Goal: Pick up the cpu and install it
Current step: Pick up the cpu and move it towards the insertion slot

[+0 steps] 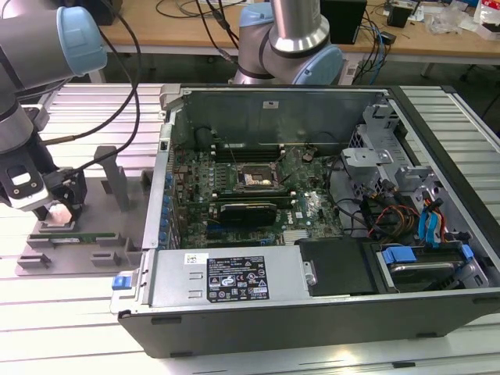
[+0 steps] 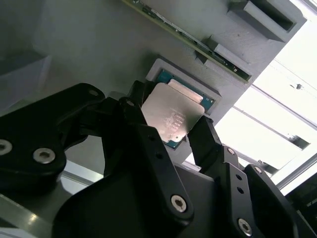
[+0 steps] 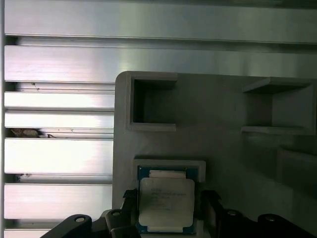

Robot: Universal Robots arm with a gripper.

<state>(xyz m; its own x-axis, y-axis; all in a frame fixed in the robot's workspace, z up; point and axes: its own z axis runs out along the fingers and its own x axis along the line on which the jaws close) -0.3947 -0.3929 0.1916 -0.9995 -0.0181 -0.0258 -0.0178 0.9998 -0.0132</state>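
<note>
The cpu, a flat square chip with a silvery top and a green edge, lies at its pocket in the grey holder tray. It also shows in the first wrist view as the cpu. My gripper is down over the tray at the exterior view's left, as the gripper there. Its black fingers stand against two opposite edges of the chip, not yet shut on it. The black socket frame sits on the motherboard inside the open computer case, far from the gripper.
A long green memory stick lies in a slot of the same tray, beside the cpu pocket. Square recesses mark the tray's other end. The tray rests on a ribbed metal table. Cables and drive bays crowd the case's right side.
</note>
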